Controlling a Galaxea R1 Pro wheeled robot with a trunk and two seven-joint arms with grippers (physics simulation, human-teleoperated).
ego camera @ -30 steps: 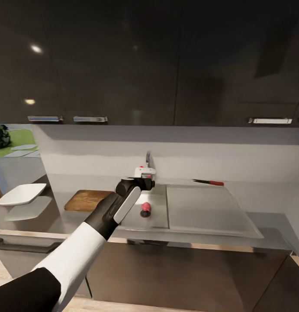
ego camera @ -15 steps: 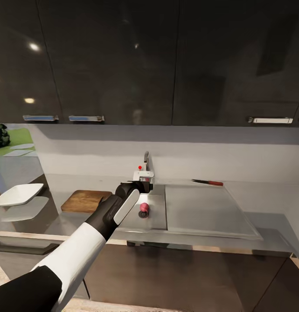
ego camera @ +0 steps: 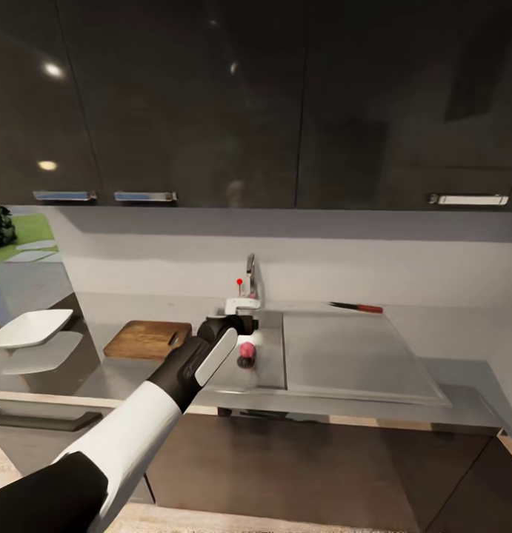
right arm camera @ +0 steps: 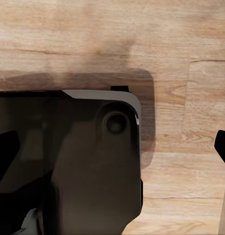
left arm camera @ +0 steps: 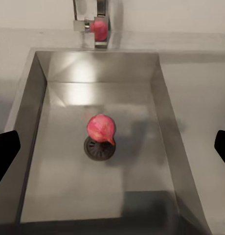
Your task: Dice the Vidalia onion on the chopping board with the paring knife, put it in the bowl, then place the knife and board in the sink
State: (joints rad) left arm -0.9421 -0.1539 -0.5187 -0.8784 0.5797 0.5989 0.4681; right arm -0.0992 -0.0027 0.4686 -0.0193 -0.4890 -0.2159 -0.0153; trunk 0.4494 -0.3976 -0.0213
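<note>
Right now your left arm reaches forward over the front edge of the countertop [ego camera: 100,377], and your left gripper [left arm camera: 112,152] hangs above the sink [ego camera: 274,370] with its jaws spread wide; in the left wrist view one dark fingertip [left arm camera: 6,152] sits at each side of the picture, and nothing is between them. Below that gripper the Vidalia onion [left arm camera: 101,128] rests on the basin floor, touching the round drain [left arm camera: 99,148] and overlapping its far rim. In the head view the same onion [ego camera: 246,350] shows as a pink lump just beside the gripper's end. Your right gripper [right arm camera: 112,152] points down at a wooden floor [right arm camera: 181,44] with a dark part of the robot's body [right arm camera: 68,161] under it; its fingertips show at the picture's edges, well apart, holding nothing. To the left of the sink the chopping board [ego camera: 146,339] lies flat on the countertop, and farther left the bowl [ego camera: 30,327] sits on the worktop. Right of the basin lies the flat steel drainboard [ego camera: 344,355]. Behind the basin stands the tap [ego camera: 250,266] with its small red knob [ego camera: 239,281]. At the drainboard's far edge, close to the wall, lies the paring knife [ego camera: 357,306], its red handle pointing right. Dark glossy cabinets [ego camera: 211,111] hang above.
</note>
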